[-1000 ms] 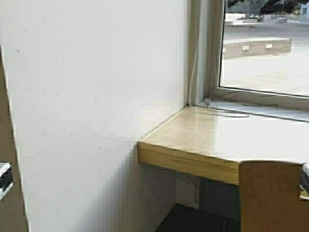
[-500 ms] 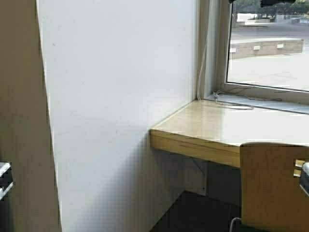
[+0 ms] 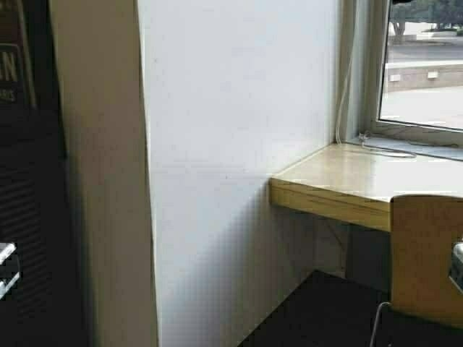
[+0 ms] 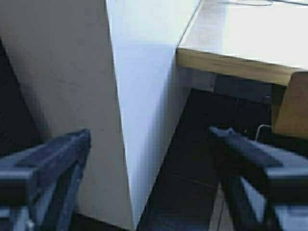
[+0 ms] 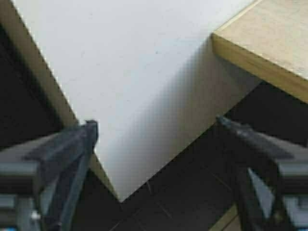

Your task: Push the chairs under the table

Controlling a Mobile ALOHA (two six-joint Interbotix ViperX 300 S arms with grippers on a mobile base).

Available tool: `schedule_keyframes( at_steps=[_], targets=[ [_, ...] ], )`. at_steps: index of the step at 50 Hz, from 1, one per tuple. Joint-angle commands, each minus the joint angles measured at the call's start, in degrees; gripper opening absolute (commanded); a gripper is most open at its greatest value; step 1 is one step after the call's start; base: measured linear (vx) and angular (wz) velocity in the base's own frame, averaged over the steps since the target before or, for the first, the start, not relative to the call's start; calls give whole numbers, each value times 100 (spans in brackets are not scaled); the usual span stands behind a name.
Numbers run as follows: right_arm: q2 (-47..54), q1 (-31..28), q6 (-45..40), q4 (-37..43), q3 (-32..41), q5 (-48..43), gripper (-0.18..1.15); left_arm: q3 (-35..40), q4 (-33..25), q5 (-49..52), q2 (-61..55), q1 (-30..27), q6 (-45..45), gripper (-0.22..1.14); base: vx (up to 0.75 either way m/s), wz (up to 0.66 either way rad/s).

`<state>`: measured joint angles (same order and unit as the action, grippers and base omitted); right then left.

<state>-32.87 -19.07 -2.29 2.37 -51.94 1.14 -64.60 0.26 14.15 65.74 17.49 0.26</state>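
- Left gripper (image 4: 149,139): fingers spread wide apart, nothing between them. It hangs in the air above the dark floor (image 4: 192,168), facing the corner of the white wall (image 4: 144,72). In the high view only a small part of it shows at the near left edge (image 3: 6,267).
- Right gripper (image 5: 154,130): fingers spread wide apart, nothing between them. It hangs in the air facing the same white wall and the end of the table. In the high view only a sliver shows at the near right edge (image 3: 456,266).
- Neither gripper touches the chair or the table.
- Chair (image 3: 427,256): one light tan plywood back is visible at the near right, partly cut off by the edge of the view, with a chrome tube leg (image 3: 377,325) below it. The back stands on the near side of the table's front edge, overlapping it in the view.
- Table (image 3: 340,184): light-wood counter top with a thick yellowish front edge, on the right, its left end butted against the white wall.
- Window (image 3: 423,65): at the far right behind the table, with a thin white cable (image 3: 383,150) lying along the sill.
- Far left: a dark panel (image 3: 29,181) beyond the wall's beige end face.
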Motion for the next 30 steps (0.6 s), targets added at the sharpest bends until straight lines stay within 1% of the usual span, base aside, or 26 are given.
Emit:
schedule_keyframes(
  at_steps=[1, 7, 14, 20, 30],
  targets=[
    [-44, -9, -9, 35, 62, -18, 103, 44, 79, -35, -70, 0, -9, 102, -39, 23],
    [-26, -53, 0, 35, 26, -18, 103, 70, 123, -44, -26, -9, 0, 102, -39, 16],
    [70, -44, 9, 9, 53, -53, 103, 53, 114, -44, -44, 0, -35, 102, -40, 2],
    [343, -44, 26, -9, 88, -53, 103, 53, 105, -44, -79, 0, -44, 102, -41, -12],
    [712, -44, 9, -35, 316, -53, 103, 26, 105, -70, -70, -9, -79, 102, -46, -22]
  ],
)
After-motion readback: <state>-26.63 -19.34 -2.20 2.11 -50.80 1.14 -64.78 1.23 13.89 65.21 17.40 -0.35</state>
